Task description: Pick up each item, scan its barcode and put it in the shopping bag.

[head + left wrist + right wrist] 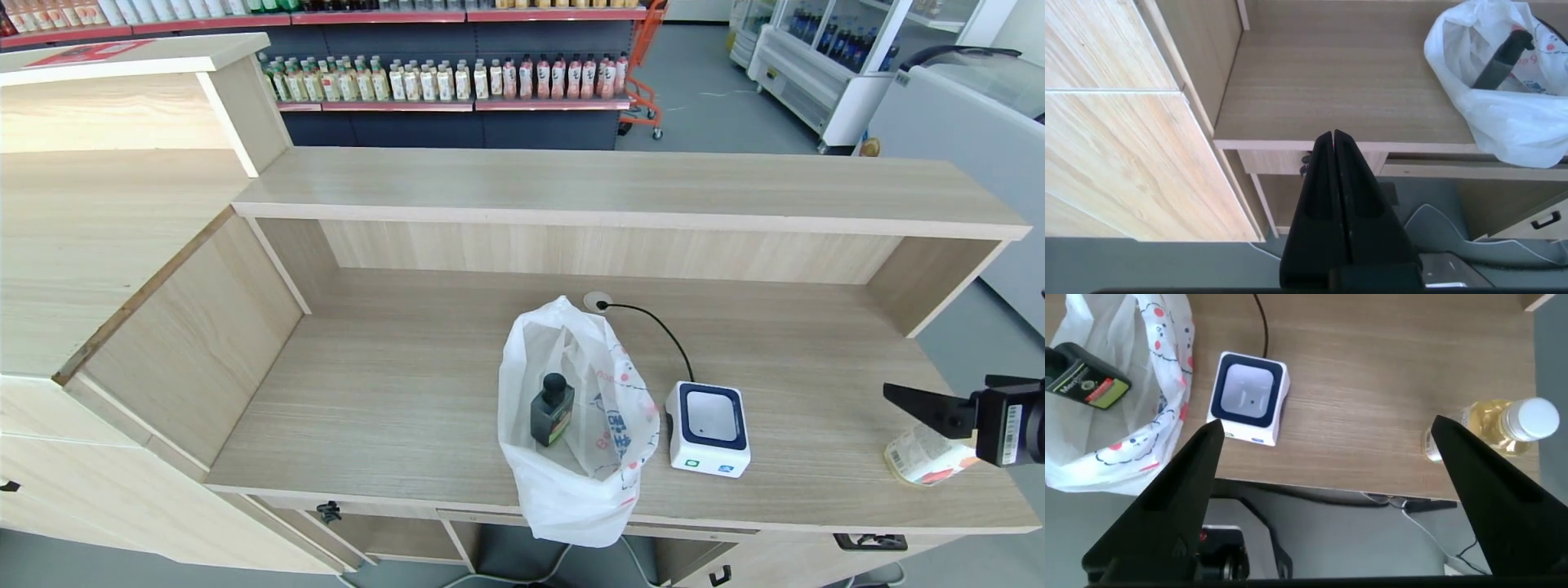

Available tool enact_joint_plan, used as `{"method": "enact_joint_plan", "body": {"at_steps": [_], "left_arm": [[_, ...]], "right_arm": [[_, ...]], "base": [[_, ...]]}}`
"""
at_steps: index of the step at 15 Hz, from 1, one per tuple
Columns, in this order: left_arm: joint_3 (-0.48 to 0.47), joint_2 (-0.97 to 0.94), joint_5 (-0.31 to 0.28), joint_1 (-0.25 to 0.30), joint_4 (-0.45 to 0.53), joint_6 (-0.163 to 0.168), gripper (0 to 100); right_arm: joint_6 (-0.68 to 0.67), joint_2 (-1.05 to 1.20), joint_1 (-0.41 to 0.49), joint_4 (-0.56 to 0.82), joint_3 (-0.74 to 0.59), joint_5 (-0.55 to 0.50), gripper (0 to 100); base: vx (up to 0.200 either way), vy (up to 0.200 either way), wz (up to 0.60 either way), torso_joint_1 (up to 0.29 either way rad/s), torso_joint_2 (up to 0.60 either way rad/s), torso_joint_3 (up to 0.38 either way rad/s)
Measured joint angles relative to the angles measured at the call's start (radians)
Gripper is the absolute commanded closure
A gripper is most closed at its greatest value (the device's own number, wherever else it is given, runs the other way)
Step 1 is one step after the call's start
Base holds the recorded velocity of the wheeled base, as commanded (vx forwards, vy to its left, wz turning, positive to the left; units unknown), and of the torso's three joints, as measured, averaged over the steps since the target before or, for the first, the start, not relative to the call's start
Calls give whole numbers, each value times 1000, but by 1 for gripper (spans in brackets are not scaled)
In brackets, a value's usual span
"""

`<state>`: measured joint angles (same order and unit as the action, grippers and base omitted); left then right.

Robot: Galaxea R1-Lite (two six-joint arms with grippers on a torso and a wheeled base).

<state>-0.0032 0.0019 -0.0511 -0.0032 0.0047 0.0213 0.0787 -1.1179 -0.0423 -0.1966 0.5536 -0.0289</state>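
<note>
Right claw [1324,425] gapes wide, empty, near the bottle [1503,425]; left claw [1333,139] clenched, empty.

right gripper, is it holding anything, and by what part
Nothing: the right gripper is open and empty; the white-capped bottle sits free on the counter.

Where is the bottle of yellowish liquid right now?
In the head view, the bottle sits near the counter's front right corner, right of the scanner, beside the open right gripper.
</note>
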Motion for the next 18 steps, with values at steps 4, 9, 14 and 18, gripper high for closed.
{"method": "enact_joint_plan", "body": {"at_steps": [4,9,14,18], "left_arm": [[0,0,-1,0,0,0,100],[0,0,-1,0,0,0,100],[0,0,0,-1,0,0,100],[0,0,0,0,0,0,100]], "right_arm": [[21,83,1,10,-71,-16,0],[21,121,1,12,-97,-41,0],[21,124,1,12,-98,-40,0],[21,124,1,13,-103,-40,0]], "base": [[0,-150,0,-2,1,2],[0,-200,0,2,2,2],[-160,-200,0,9,5,0],[-200,-200,0,-5,0,2]]}}
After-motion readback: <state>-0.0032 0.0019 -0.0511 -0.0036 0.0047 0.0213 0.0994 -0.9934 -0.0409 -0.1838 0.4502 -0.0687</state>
